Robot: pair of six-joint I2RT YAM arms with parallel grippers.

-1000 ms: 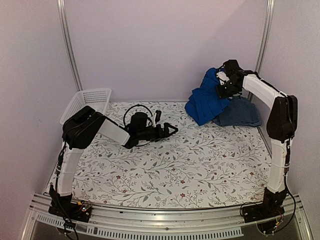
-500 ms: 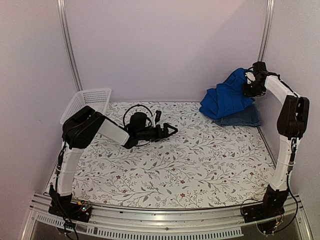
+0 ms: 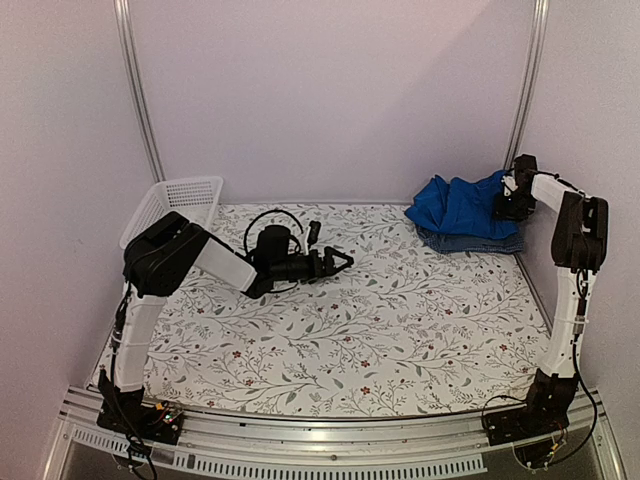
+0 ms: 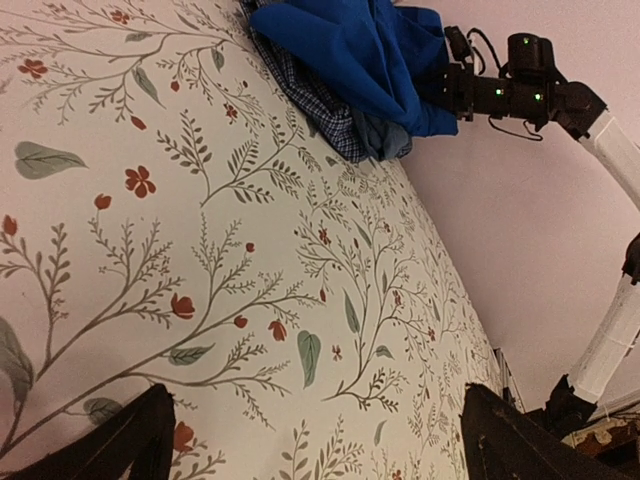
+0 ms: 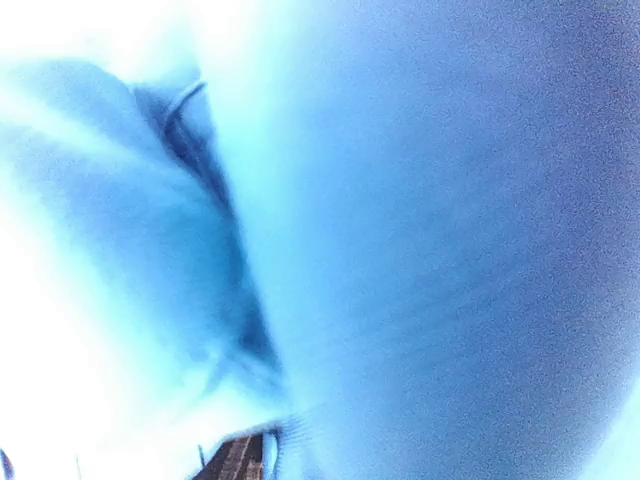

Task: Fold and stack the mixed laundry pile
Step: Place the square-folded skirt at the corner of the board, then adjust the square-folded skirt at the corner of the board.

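The laundry pile sits at the table's back right corner. A bright royal-blue garment (image 3: 458, 205) (image 4: 360, 45) lies crumpled on top of a blue small-checked shirt (image 3: 472, 241) (image 4: 318, 108). A grey-blue fold (image 4: 386, 136) shows at the pile's near edge. My right gripper (image 3: 503, 206) (image 4: 452, 88) is pressed against the royal-blue garment's right side. Blue cloth (image 5: 420, 250) fills the right wrist view and hides the jaws. My left gripper (image 3: 341, 262) (image 4: 315, 450) lies low over the middle of the table, open, with only the flowered tablecloth between its fingers (image 4: 115, 445).
A white mesh basket (image 3: 180, 198) stands at the back left corner. The back wall and the right wall close in right behind the pile. A metal post (image 3: 527, 80) runs up next to the right arm.
The right arm swung right and down with the royal-blue garment, which hung high before and now lies on the checked shirt. The left arm has not moved.
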